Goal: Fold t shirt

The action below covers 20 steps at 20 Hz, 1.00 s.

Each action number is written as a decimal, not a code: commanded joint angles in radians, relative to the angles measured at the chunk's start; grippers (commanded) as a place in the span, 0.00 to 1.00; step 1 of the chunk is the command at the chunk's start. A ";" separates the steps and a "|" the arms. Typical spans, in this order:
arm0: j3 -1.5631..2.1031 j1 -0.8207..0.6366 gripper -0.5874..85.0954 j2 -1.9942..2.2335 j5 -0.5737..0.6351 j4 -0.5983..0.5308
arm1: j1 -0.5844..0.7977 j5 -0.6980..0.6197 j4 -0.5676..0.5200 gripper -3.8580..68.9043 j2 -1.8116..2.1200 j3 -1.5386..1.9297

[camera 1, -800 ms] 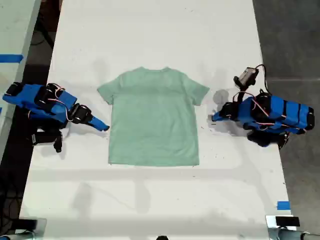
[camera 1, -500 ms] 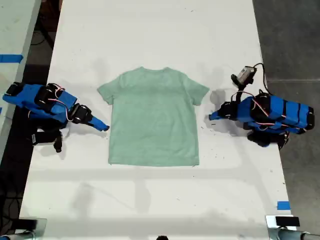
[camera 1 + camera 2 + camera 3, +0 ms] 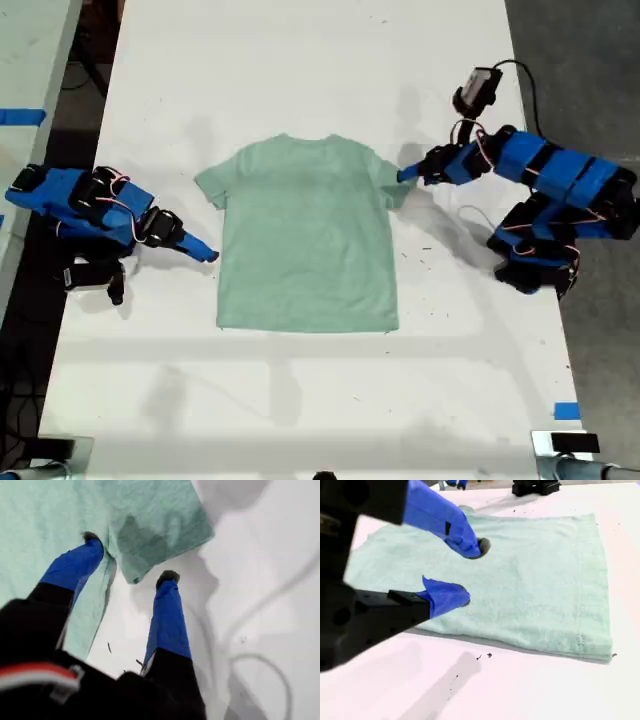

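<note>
The t shirt (image 3: 305, 235) lies flat on the white table (image 3: 300, 60), face up, neck toward the far end, between the two blue arms. It is not folded yet. It looks soft, thin and light — I think it will bend and flop when lifted, and may slide a bit on the smooth top. The best spots to grab are probably the sleeve edges and the corners of the hem, where a finger can slip under the cloth.

My first gripper (image 3: 130, 560) is at the sleeve on the exterior view's right. Its jaws are spread apart, one tip over the cloth and one above the bare table, with the sleeve edge between them. It holds nothing.

My second gripper (image 3: 467, 572) sits by the shirt's side on the exterior view's left — jaws apart too, empty.

There are no boxes or bins to see.
</note>
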 commanded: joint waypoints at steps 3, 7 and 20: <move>0.009 0.012 0.14 0.009 -0.003 -0.021 | 0.048 0.071 -0.196 0.06 -0.541 -0.195; 0.009 0.014 0.14 0.011 -0.002 -0.021 | -0.020 0.034 -0.155 0.06 -0.431 -0.227; 0.009 0.012 0.14 0.011 -0.003 -0.021 | -0.612 -0.114 -0.666 0.31 -0.560 -0.468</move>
